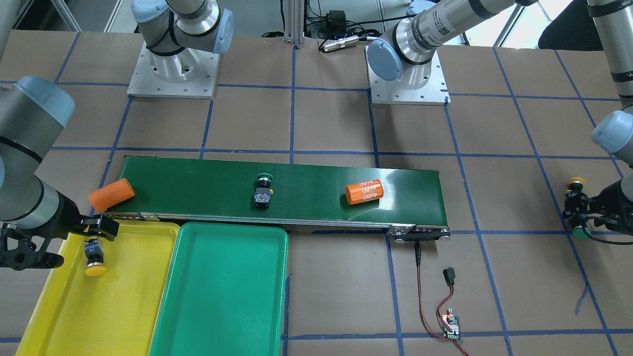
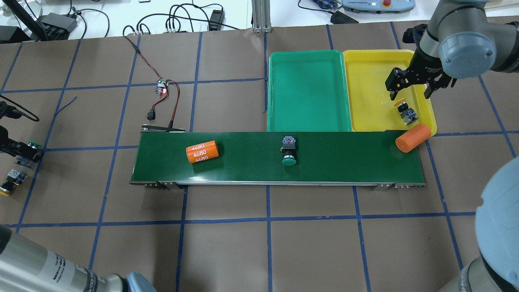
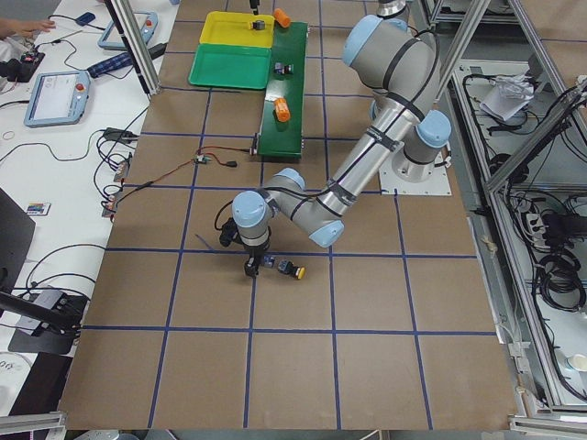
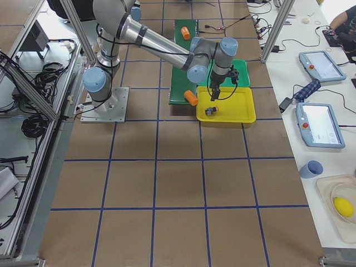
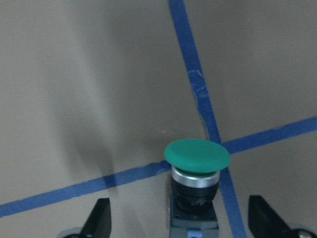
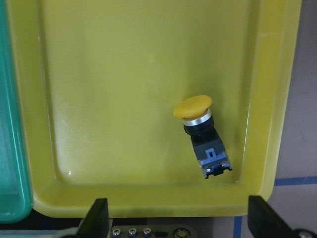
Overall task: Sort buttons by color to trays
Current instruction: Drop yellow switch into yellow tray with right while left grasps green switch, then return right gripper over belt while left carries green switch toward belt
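Counter (image 2: 267, 243) read outward from the robot's side, so you can check it against overhead. Nearest, far on the robot's left: first yellow button (image 2: 9, 181) lies on its side. Just beyond it, left gripper (image 5: 182, 220) straddles first green button (image 5: 197, 156); fingers (image 5: 101, 220) spread wide, one each side, clear of it in the wrist view. Next out, conveyor belt (image 2: 344, 162): second green button (image 2: 288, 153) lies mid-belt, cap toward the robot; marked orange cylinder (image 2: 202, 151) to its left, plain orange cylinder (image 2: 412, 138) at the right end, just beside a corner of yellow tray (image 2: 369, 81). Farthest, you find green tray (image 2: 308, 93) and yellow tray side by side along the belt, with second yellow button (image 6: 200, 131) lying in the yellow one near that corner. Over it hangs right gripper (image 2: 409, 95), fingers released, nothing between them.
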`<state>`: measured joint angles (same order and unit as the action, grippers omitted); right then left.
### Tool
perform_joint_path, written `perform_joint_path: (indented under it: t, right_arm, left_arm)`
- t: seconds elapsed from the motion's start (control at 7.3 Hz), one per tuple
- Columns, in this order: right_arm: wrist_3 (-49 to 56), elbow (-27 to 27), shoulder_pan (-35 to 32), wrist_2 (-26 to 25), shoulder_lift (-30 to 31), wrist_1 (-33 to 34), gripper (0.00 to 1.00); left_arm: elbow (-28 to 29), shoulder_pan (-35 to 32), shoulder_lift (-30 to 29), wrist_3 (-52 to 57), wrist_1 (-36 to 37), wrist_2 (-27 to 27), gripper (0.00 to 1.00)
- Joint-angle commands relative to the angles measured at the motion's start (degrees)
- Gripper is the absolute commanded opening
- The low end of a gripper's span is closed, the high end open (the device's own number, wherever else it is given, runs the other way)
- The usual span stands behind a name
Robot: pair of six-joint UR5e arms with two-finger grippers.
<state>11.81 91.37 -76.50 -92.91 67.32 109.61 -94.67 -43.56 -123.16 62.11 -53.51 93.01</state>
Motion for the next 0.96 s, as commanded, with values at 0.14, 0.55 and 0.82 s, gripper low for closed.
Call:
perform_joint_path:
  t: [0.14,0.55,0.82]
  right_arm:
    - [-0.99,1.34,-0.49,0.1,2.02,-2.56,1.0]
    - [-3.62,5.56,-2.16,0.72,5.36,-2.56,1.0]
    - [-4.16,10.72,-3.91,1.15,9.22,-2.56,1.0]
  left_arm:
    - [-0.69,-0.21,1.42,0.2,-1.23,3.13,0.0]
    - [-0.77,-8.24,9.39,-6.07,-10.51,3.32,0.0]
    - [-2.09,-18.09,17.75,-21.7,-21.07,2.28,0.0]
